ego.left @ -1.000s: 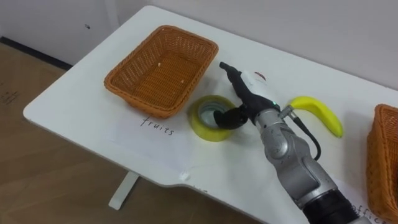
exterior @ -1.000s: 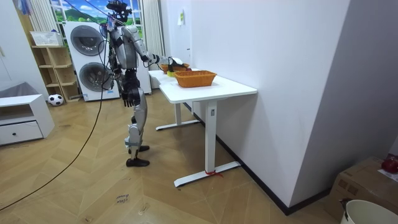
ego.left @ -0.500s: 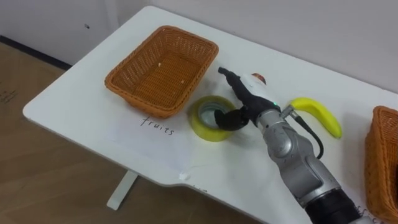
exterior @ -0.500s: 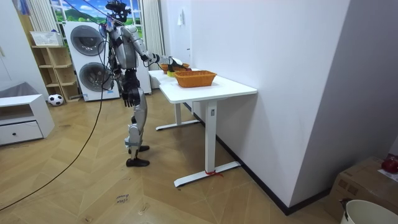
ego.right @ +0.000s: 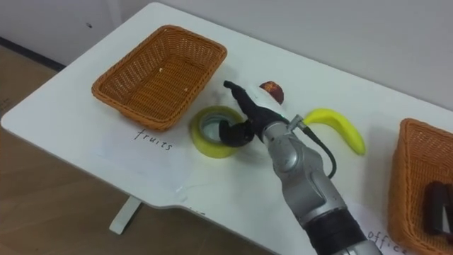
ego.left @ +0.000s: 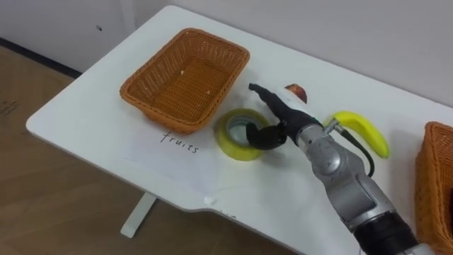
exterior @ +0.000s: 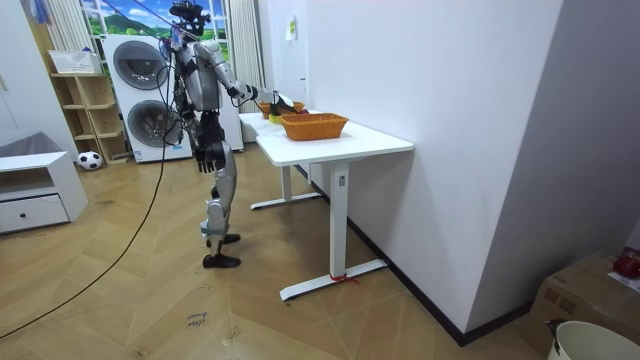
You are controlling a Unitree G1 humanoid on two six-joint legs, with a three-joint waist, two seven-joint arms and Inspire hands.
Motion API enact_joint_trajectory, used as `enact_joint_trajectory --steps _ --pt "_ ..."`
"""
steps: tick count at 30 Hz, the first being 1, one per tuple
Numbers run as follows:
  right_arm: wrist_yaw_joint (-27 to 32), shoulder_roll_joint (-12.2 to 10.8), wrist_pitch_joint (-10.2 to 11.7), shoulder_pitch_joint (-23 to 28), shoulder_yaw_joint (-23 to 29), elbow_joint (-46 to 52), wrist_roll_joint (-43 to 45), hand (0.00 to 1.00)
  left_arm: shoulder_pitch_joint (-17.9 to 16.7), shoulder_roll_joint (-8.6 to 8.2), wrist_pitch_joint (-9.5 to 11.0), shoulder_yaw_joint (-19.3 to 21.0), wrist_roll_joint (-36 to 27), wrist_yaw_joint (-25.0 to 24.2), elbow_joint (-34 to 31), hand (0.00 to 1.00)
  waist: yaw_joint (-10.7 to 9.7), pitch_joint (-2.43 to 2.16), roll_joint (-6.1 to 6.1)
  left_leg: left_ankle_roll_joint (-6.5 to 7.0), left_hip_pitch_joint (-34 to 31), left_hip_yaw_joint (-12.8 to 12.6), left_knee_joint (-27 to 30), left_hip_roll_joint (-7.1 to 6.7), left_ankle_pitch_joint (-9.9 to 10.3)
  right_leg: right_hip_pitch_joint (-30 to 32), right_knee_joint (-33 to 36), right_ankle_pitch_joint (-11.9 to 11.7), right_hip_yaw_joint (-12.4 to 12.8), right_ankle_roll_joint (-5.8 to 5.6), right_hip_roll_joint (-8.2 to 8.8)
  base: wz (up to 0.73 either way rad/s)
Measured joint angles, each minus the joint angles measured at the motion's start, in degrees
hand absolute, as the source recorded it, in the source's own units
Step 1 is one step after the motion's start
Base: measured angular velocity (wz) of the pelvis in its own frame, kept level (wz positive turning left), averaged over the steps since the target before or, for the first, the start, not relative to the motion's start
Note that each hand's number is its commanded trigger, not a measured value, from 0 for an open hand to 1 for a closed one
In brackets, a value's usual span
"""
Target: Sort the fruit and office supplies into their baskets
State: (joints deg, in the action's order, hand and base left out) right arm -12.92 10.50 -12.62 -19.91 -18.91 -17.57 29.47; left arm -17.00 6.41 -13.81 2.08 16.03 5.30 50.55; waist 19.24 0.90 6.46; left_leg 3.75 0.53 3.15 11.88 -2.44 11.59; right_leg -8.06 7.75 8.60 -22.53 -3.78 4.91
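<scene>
Tape (ego.left: 230,146) lies flat at frame centre, touching or just beside the fruit basket's (ego.left: 170,117) lower-right wall.

Risk: if the hand closes on one rim alone, on lifting the roll may swing, slip and drop, or land in the nearer, wrong basket. The office basket (ego.left: 432,177) stands at the right edge. The path there crosses the banana (ego.left: 364,129), which could be knocked.

Right hand (ego.left: 282,119): open, fingers straight toward upper left, the thumb over the roll's right rim at its core.

Left hand (exterior: 207,155) hangs beside the robot's hip.
</scene>
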Motion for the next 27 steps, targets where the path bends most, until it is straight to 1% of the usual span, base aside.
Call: enact_joint_trajectory --steps 3,4,8,10,13,16,20,23,27 --pt "-2.54 0.41 -0.33 -0.65 0.36 -0.03 0.01 0.0 -0.06 0.06 -0.33 0.12 0.47 -0.93 -0.01 0.0 0.02 -0.02 0.03 0.0 -0.02 0.22 0.01 0.0 0.0 0.17 0.0 0.0 -0.93 0.0 0.01 0.03" --pt "-3.51 0.41 -0.99 -1.05 0.41 -0.02 0.01 0.0 -0.05 0.06 -0.59 0.13 0.46 -1.1 0.0 0.0 0.07 -0.08 0.11 0.0 -0.02 0.24 0.01 0.0 0.0 0.15 0.0 0.0 -1.47 0.0 0.02 0.0" --pt "-6.12 0.61 -1.9 -1.93 0.52 -0.84 -0.72 0.0 0.06 0.18 -0.93 1.23 0.39 -1.82 0.07 0.0 0.09 -0.15 0.73 -0.01 0.1 0.36 -0.05 0.01 0.0 -0.01 0.0 0.0 -1.55 0.0 0.01 0.0" --pt "-7.89 1.09 -2.32 -3.6 0.72 -3.21 -3.62 0.0 0.05 0.51 -1.03 1.2 0.39 -2.04 0.08 0.0 0.09 -0.09 1.14 0.0 0.14 0.38 0.01 -0.02 -0.01 -0.32 0.0 0.0 -1.54 0.0 0.03 0.0" --pt "-9.73 1.55 -2.55 -5.82 1.1 -6.53 -6.77 0.0 0.11 1.36 -1.15 1.19 0.4 -2.07 0.04 0.0 0.03 -0.01 1.3 0.0 0.14 0.69 0.59 -0.09 -0.01 -0.69 -0.05 0.0 -1.56 0.0 0.03 0.05" --pt "-11.51 2.12 -3.55 -6.38 1.2 -7.52 -8.73 0.0 0.26 2.09 -1.23 1.21 0.41 -2.29 0.03 0.0 0.13 0.04 1.43 -0.01 0.11 0.81 0.59 -0.07 0.0 -0.7 -0.04 0.01 -1.46 0.01 0.01 0.04" --pt "-13.0 2.12 -3.72 -6.38 1.76 -7.53 -8.71 0.0 0.52 2.23 -1.24 1.22 0.4 -2.79 0.03 0.0 0.13 0.11 1.64 -0.01 -0.02 0.82 0.84 -0.09 0.0 -0.8 -0.02 0.0 -1.56 0.01 0.03 0.0" --pt "-13.61 2.14 -3.76 -6.38 1.81 -7.55 -8.6 0.0 0.81 2.42 -1.24 1.19 0.4 -3.58 0.08 0.0 0.15 0.06 1.96 -0.01 -0.01 0.83 0.88 -0.13 0.0 -0.87 0.0 0.0 -1.38 0.01 0.04 0.0" --pt "-15.04 2.29 -3.77 -6.8 1.78 -7.55 -7.73 0.0 1.11 2.44 -1.26 1.18 0.4 -3.59 0.09 0.0 0.17 0.02 2.02 0.0 0.02 0.85 0.83 -0.14 0.0 -0.76 -0.02 0.0 -1.21 0.01 0.05 0.0"
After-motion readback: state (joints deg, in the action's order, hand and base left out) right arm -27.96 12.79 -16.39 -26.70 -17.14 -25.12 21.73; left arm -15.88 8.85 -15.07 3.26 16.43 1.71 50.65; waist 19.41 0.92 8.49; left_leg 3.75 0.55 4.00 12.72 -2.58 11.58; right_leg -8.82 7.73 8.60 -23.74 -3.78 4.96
